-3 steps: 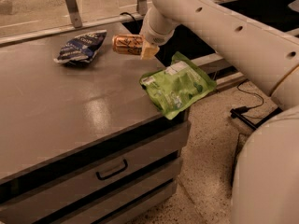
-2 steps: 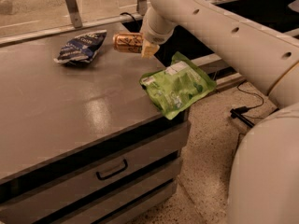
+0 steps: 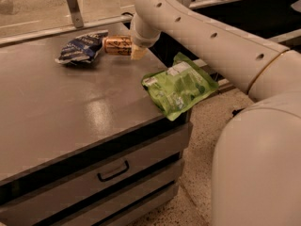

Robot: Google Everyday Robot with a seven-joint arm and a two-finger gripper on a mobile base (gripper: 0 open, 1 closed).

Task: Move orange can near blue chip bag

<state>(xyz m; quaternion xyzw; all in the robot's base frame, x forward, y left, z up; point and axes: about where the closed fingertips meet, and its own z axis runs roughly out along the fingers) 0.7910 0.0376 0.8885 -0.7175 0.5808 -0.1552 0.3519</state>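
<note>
Gripper (image 3: 135,51) at the far side of the counter (image 3: 70,112), clasped on the right end of the orange can (image 3: 116,45). The can lies horizontal, its left end just beside, perhaps touching, the blue chip bag (image 3: 81,47). Task judged nearly complete: can near bag, set-down and release left. Whether the can rests on the surface or hangs just above it is unclear; the wrist hides most of the gripper. Green bag (image 3: 178,86) overhangs the counter's right edge, well apart

You cannot see the right end of the orange can (image 3: 116,45): the gripper (image 3: 137,52) covers it. The lettering on the blue chip bag (image 3: 81,47) is too small to read.
</note>
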